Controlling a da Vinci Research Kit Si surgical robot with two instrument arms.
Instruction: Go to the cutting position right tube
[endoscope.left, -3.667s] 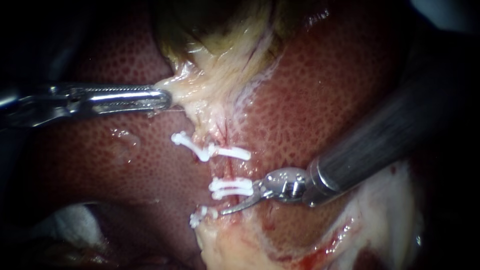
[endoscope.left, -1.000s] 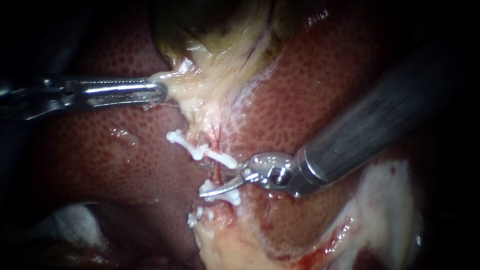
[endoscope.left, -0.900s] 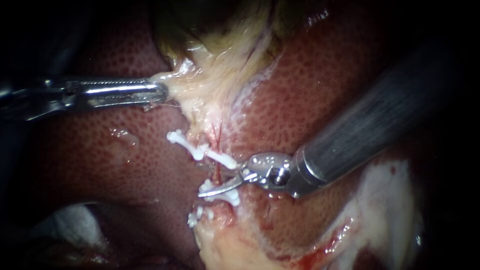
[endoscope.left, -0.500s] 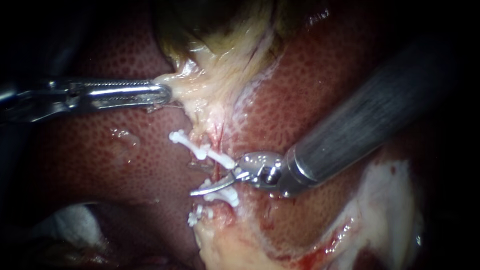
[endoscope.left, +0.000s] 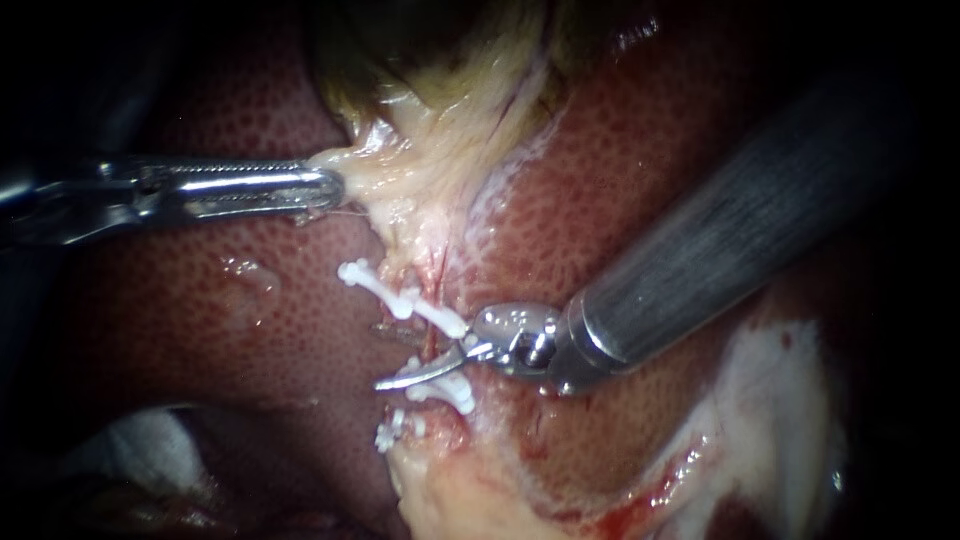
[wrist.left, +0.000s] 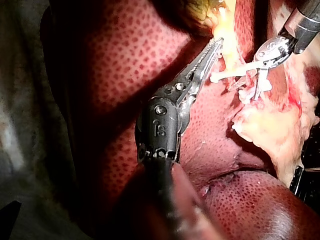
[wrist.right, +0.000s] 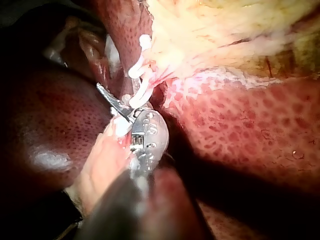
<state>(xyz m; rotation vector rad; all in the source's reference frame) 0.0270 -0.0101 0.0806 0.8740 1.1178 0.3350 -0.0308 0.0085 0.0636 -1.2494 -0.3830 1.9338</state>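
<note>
Endoscope view: the left instrument (endoscope.left: 330, 188) has its pincer clamped on pale gallbladder tissue (endoscope.left: 440, 170), just above the upper clip (endoscope.left: 405, 300). The clipped tube (endoscope.left: 436, 345) passes through this clip and lies over the liver (endoscope.left: 620, 200). The right instrument (endoscope.left: 405, 358) holds its pincer apart just beside the upper clip. One blade seems to be on each side of the tube, before the lower clip (endoscope.left: 445, 392).

Left wrist view: the left instrument (wrist.left: 216, 47) grips the pale tissue near the upper clip (wrist.left: 227, 75).

Right wrist view: the right instrument (wrist.right: 117, 102) shows one curved blade, and the upper clip (wrist.right: 140, 59) is just ahead of it.
</note>
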